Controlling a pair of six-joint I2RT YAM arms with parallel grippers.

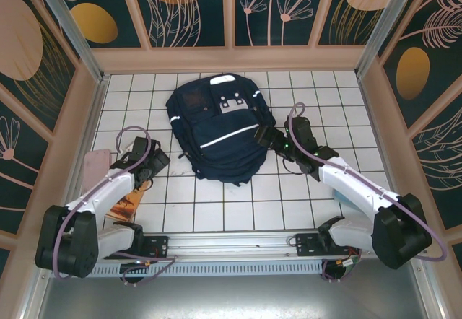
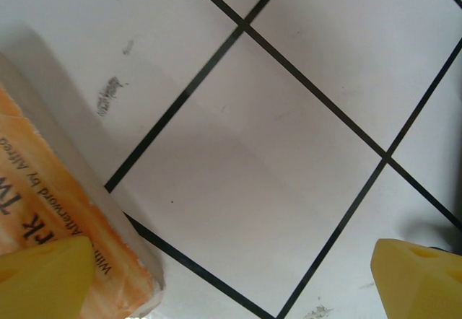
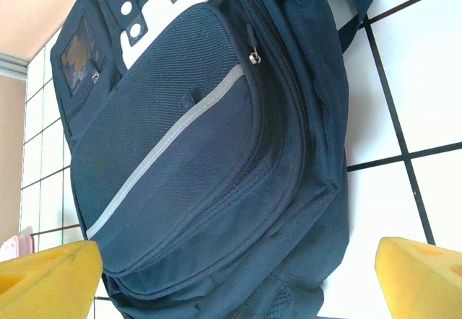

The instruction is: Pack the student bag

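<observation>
**Desk** point(image 1: 216, 207): white tiles with dark grout, walled on three sides by panels with a leaf pattern.

**Bag** point(image 1: 220, 128): navy backpack lying flat at the centre of the desk, towards the far wall. Its front pocket faces up. A thin white stripe crosses the front, and there are white patches at the end nearest the far wall. In the right wrist view the bag point(image 3: 202, 153) shows two zip pulls near the top end and a dark strap trailing onto the tiles.

**Right claw** point(image 1: 274, 140): at the bag's right edge. Whether it touches the fabric cannot be told. In the wrist view its yellow fingers point(image 3: 422, 276) are spread wide with nothing pinched, and the bag lies ahead of and between them.

**Left claw** point(image 1: 148, 164): left of the bag and well apart from it, low over the tiles. In the wrist view the claw point(image 2: 231, 283) is spread wide over bare tile with nothing held.

**Book** point(image 2: 50, 211): orange cover with dark lettering, flat on the desk beside the left finger. From above, the book point(image 1: 126, 203) lies by the left arm.

**Pink item** point(image 1: 95, 164): flat, at the desk's left edge. What it is cannot be told.
</observation>
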